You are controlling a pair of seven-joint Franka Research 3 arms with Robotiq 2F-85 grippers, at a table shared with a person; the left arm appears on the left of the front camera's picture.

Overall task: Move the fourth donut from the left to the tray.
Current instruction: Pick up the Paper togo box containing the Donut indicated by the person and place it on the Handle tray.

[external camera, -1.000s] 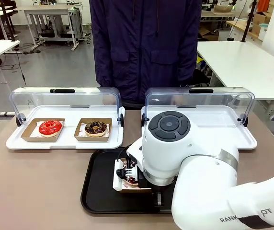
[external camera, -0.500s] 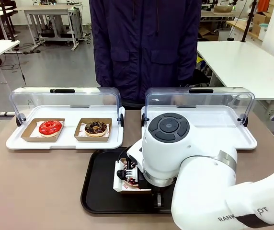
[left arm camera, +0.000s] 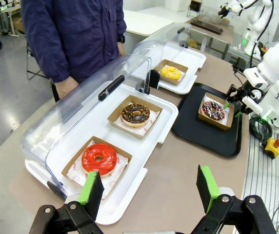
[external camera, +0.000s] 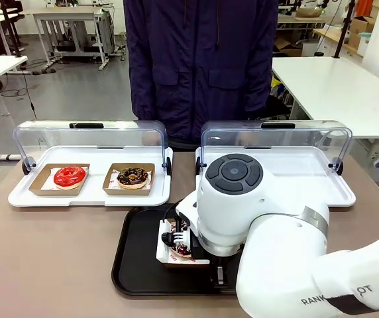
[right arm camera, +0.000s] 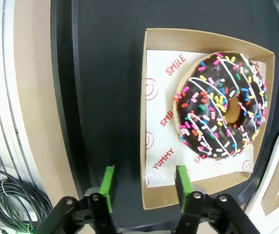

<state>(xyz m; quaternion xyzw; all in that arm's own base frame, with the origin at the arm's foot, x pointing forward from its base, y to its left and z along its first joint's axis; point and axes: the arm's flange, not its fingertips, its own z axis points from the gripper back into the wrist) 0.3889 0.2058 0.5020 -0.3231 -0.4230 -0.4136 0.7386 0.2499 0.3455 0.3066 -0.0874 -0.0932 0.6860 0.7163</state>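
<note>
since the earlier frame the right gripper (right arm camera: 143, 188) is standing opened, its fingers straddling the holder's edge, grasping nothing. the fourth donut (right arm camera: 221, 105) is resting inside the tray (right arm camera: 100, 97), near its right edge; only withdrawing seems left.

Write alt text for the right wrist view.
A chocolate sprinkled donut in a cardboard holder sits on a black tray. The open right gripper straddles the holder's near wall, one finger outside it and one inside.
</note>
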